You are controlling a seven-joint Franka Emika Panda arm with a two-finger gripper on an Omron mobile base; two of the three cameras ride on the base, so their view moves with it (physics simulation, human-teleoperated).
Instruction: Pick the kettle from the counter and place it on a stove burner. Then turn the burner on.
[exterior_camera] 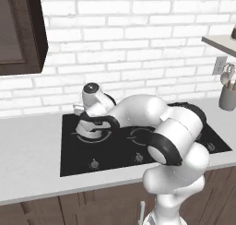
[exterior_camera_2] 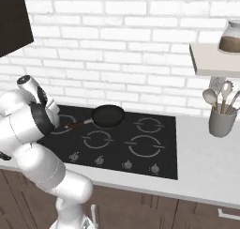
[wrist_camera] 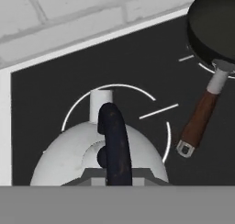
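The pale kettle (exterior_camera: 86, 128) stands on the rear left burner of the black stove (exterior_camera: 115, 162). My gripper (exterior_camera: 92, 119) reaches down onto it and is shut on its dark arched handle (wrist_camera: 113, 140). In the hand view the kettle's round body (wrist_camera: 64, 154) and short spout (wrist_camera: 101, 103) lie inside the wide white stove burner ring (wrist_camera: 117, 86). Whether its base rests fully on the glass cannot be told. The light counter (exterior_camera: 27, 164) runs around the stove. In the right base view my arm hides the kettle.
A black frying pan (exterior_camera_2: 108, 115) with a reddish handle (wrist_camera: 200, 120) sits on the rear middle burner, right of the kettle. Knobs (exterior_camera_2: 126, 164) line the stove's front edge. A utensil holder (exterior_camera_2: 221, 121) stands on the counter at the right, under a shelf (exterior_camera_2: 211, 59).
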